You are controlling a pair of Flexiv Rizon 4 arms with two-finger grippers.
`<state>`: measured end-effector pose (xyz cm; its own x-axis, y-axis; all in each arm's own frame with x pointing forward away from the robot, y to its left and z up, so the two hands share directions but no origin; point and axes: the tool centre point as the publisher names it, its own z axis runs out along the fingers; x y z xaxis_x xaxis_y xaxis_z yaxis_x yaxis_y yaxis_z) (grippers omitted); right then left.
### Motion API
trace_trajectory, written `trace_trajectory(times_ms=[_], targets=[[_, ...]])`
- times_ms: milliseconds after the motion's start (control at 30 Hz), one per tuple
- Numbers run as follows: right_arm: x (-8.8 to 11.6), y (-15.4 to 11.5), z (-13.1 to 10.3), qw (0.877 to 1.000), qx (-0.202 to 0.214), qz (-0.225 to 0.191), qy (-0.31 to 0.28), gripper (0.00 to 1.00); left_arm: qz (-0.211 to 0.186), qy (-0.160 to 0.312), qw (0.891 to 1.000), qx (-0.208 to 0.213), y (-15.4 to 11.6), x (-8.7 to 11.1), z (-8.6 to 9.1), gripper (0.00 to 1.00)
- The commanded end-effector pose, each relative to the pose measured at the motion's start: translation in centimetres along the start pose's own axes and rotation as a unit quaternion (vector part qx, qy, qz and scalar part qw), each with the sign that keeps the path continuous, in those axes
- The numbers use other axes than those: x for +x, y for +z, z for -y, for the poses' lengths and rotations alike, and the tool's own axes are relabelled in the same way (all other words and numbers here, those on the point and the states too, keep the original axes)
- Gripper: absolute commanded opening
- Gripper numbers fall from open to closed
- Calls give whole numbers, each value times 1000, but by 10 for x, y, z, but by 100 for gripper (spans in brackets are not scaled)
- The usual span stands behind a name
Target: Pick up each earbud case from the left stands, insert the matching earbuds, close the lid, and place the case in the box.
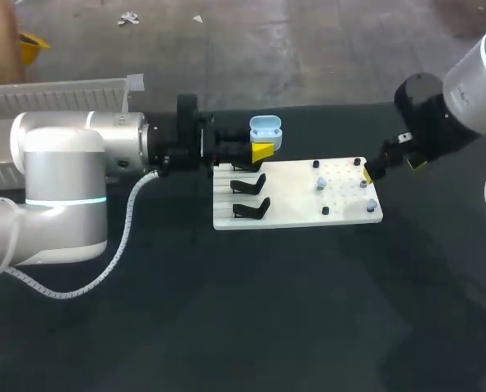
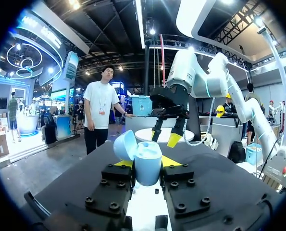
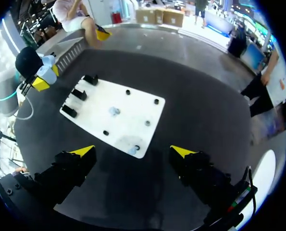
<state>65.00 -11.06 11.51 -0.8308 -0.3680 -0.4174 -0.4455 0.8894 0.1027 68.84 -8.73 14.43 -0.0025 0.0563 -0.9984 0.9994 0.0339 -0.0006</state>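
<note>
The case [image 1: 265,131], lid open, is sitting clamped in the left gripper [image 2: 142,163] above the board [image 1: 292,196], near the stands [image 1: 249,196]. The right gripper [image 3: 133,151] is hovering wide open by the board's other end, near what seem to be earbuds [image 1: 320,184].

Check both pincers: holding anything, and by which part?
Left pincer grips the earbud case by the two sides of its lower body, lid flipped open. Right pincer is open and holds nothing.

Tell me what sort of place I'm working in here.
Most likely a tabletop earbud-packing station. A dark table carries a white fixture board with black stands. The left tool holds an open blue earbud case, and a white box sits behind the left arm.
</note>
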Motion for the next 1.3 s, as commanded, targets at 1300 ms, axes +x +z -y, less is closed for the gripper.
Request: trace_trajectory(times_ms=[1300], targets=[[24,60,2,981,167,-94,-18,100,3,4,1000,3,0,-7,3,0]])
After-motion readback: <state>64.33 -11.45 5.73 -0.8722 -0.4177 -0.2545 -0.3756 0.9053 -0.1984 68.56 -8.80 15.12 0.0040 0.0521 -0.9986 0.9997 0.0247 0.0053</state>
